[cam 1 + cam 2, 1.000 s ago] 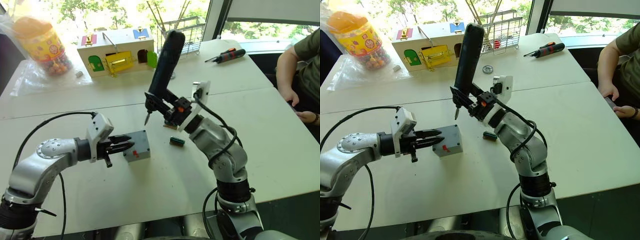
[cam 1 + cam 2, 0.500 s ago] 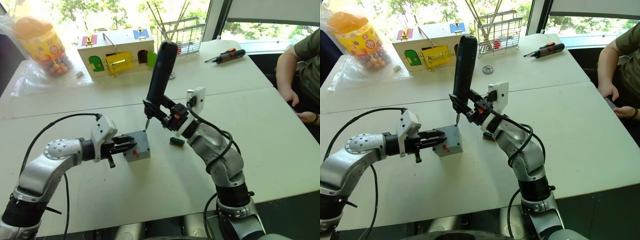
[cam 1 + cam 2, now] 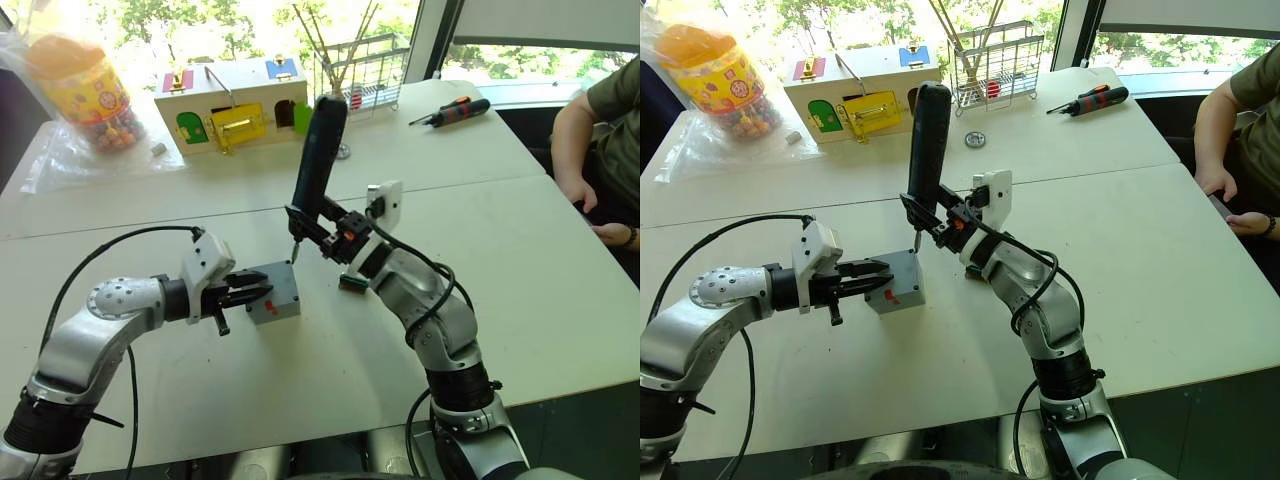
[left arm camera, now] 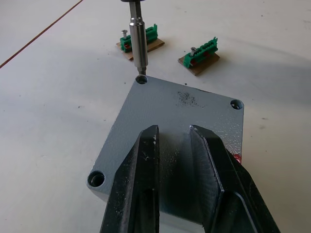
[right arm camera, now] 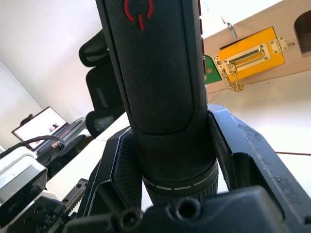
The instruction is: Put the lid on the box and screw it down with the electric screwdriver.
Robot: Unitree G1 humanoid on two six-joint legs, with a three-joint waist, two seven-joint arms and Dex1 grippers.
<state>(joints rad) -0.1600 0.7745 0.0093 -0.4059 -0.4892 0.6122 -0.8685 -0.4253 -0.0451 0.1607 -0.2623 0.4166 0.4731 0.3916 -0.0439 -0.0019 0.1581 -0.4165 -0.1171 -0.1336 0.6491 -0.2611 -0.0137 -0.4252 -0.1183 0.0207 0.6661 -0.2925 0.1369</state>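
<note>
Office: swivel chair (image 5: 104,104), laptop (image 5: 41,127)

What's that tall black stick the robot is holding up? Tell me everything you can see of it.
It is the electric screwdriver: a slim black cylinder with a finely textured body, a red power symbol near its upper end and a thin metal bit at the bottom. It stands nearly upright, leaning slightly, gripped low on its body by the right gripper. Its bit tip sits at a corner screw hole of the grey lid, which the left gripper's fingers press on.
</note>
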